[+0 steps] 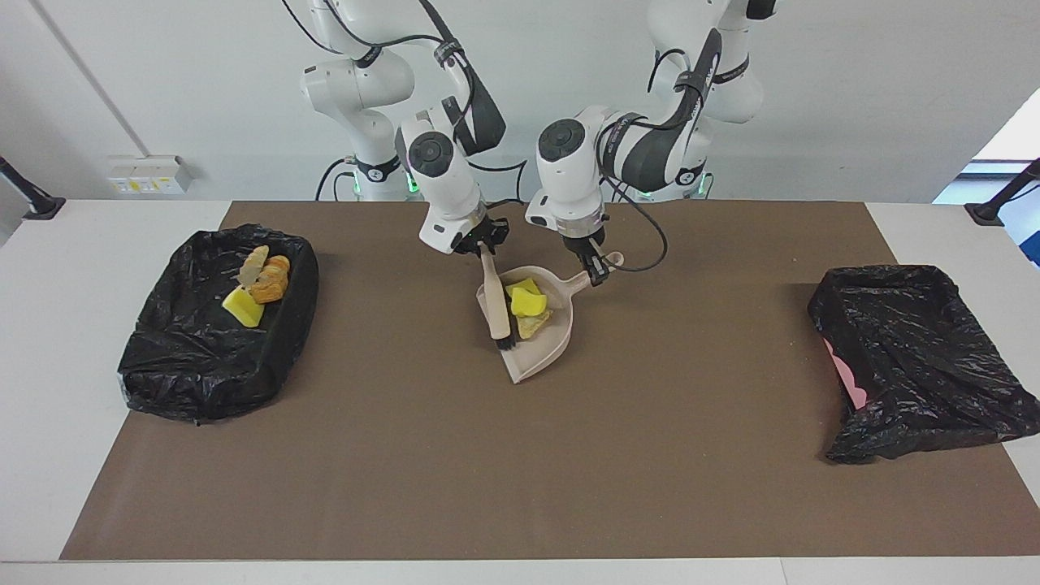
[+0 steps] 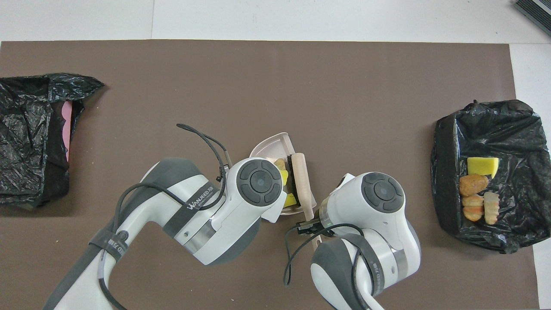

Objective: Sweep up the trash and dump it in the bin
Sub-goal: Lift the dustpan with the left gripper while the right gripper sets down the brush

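I had the right gripper [image 1: 481, 241] clamped on the handle of the brush [image 1: 494, 299], its fingers closed around it, and the brush lay slanted across the open mouth of the dustpan [image 1: 543, 353], bristles down at the pan's lip. The left gripper [image 1: 597, 272] had its fingers closed on the dustpan's handle, with the pan resting on the brown mat [image 1: 520, 455] near the middle of the counter [image 1: 49, 390]. Three bits of the trash sat inside the pan beside the brush: two yellow sponge chunks [image 1: 526, 301] and what I took for a pastry piece [image 1: 534, 326], partly hidden. The other trash pieces [image 1: 258, 284] lay in the black-lined bin [image 1: 203, 374] toward the right arm's end. A second black bag [image 1: 918, 366] sat at the left arm's end.
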Tool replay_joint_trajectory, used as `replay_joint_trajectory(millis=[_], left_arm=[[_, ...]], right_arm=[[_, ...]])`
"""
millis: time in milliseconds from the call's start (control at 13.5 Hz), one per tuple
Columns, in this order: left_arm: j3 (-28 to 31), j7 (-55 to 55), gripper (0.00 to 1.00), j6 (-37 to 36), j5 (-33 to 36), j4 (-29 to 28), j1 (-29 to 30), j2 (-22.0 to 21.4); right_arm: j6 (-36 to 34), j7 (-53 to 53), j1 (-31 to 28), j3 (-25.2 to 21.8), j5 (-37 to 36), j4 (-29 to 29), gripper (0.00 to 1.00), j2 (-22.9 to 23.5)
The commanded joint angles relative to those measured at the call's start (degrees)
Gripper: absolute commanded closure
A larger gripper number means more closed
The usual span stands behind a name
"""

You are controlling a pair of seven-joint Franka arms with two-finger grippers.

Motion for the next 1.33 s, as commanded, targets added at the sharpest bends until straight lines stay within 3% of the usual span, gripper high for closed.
replay_joint_trajectory(millis=[0, 222, 371, 519, 815, 1260], left_arm=[[0.7, 0.7, 1.0, 0.6, 0.9, -2.4, -0.8, -2.1], [0.7, 0.7, 1.0, 1.1, 0.9, -2.4, -0.5, -2.0], [0.8, 1.8, 1.0, 1.1, 0.9, -2.4, -0.2, -2.0], [0.8, 7.6, 1.0, 1.1, 0.9, -1.8, 2.8, -1.9], [1.2, 17.4, 1.0, 0.6, 0.9, -1.6, 9.0, -6.2], [1.2, 38.3, 1.0, 0.4, 0.4, -1.6, 24.3, -12.6]], right_arm=[[-6.7, -1.4, -1.5, -0.3, 2.3, 2.5, 1.0, -2.8], [-15.3, 0.6, -2.8, -0.6, -1.4, 3.4, 1.0, -7.3], [-19.6, 8.7, -1.7, 0.1, -8.9, 3.3, 1.0, -9.4], [-22.1, 16.6, 1.4, 0.2, -10.0, 2.9, 1.0, -10.8], [-21.2, 21.8, 4.7, 0.4, -8.7, -1.5, 1.0, -14.8], [-10.5, 33.2, 16.1, 0.7, -5.5, -2.9, 1.0, -11.4]])
